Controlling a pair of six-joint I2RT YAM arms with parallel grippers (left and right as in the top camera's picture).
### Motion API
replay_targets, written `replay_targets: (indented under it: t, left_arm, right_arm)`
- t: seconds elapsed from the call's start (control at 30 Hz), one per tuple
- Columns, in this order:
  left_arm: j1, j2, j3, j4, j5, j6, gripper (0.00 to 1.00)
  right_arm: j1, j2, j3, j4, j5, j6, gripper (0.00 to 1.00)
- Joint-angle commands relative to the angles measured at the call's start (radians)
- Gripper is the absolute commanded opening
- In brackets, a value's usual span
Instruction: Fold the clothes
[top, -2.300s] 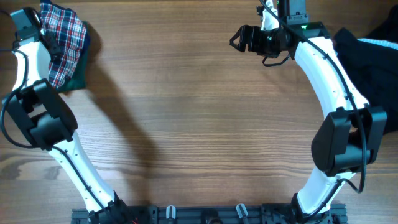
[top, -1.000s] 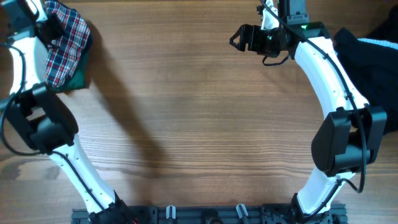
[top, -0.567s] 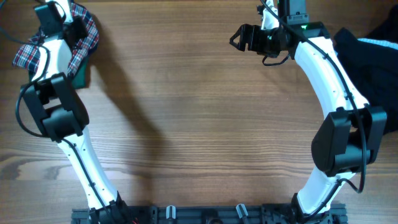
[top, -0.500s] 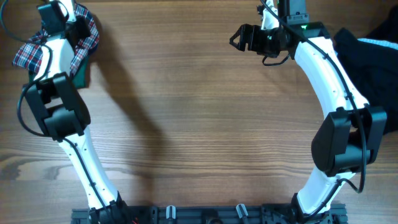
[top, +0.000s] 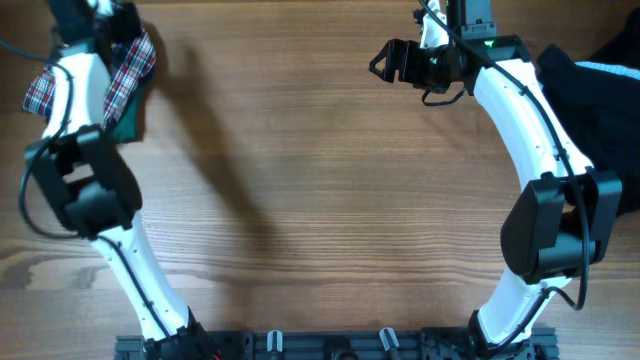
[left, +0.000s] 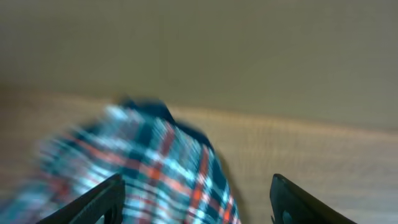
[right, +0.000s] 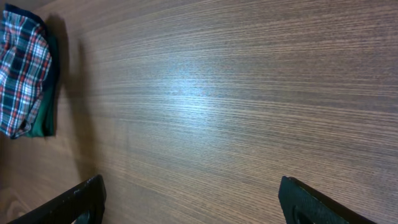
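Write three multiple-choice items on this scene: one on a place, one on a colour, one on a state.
1. Where on the table is the plaid garment? A. far-left corner B. centre C. near edge
2. What colour is the lower garment beneath it? A. yellow B. white C. dark green
3. How is the right gripper? A. shut on cloth B. open, empty C. shut, empty
Answers: A, the overhead view shows it in that corner; C, green cloth peeks out beneath; B, the wrist view shows fingers wide apart over bare wood.

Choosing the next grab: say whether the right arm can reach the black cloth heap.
Probably yes: the black cloth heap lies close beside that arm; the right claw is open, though pointing away.
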Motion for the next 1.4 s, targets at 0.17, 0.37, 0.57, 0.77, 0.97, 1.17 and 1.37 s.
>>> replay_targets:
  t: [0.17,0.37,0.57,0.77,0.97,1.17,1.37]
  left_arm:
    - [0.073,-0.095,0.003,-0.057,0.012,0.070,0.75]
    - [0.086,-0.016,0.003,-0.116,0.012,0.071,0.73]
    - [0.097,0.093,0.003,-0.103,0.008,0.074,0.74]
    - [0.138,0.169,0.003,-0.037,0.001,0.074,0.78]
    - [0.156,0.201,0.003,0.050,-0.013,0.074,0.78]
    - [0.157,0.216,0.003,0.115,-0.071,0.074,0.83]
    - [0.156,0.178,0.003,0.107,-0.070,0.004,0.87]
  right_arm:
    - [0.000,-0.001,-0.008,-0.002,-0.019,-0.012,0.90]
    - [0.000,-0.001,-0.008,0.002,-0.019,-0.010,0.90]
    - [0.000,-0.001,-0.008,-0.003,-0.019,-0.011,0.89]
    - [0.000,-0.001,-0.008,-0.011,-0.018,-0.013,0.90]
    - [0.000,-0.001,-0.008,-0.028,-0.015,-0.013,0.90]
    - [0.000,-0.001,-0.008,-0.033,-0.015,-0.013,0.90]
    - [0.000,-0.001,-0.008,-0.027,-0.015,-0.013,0.90]
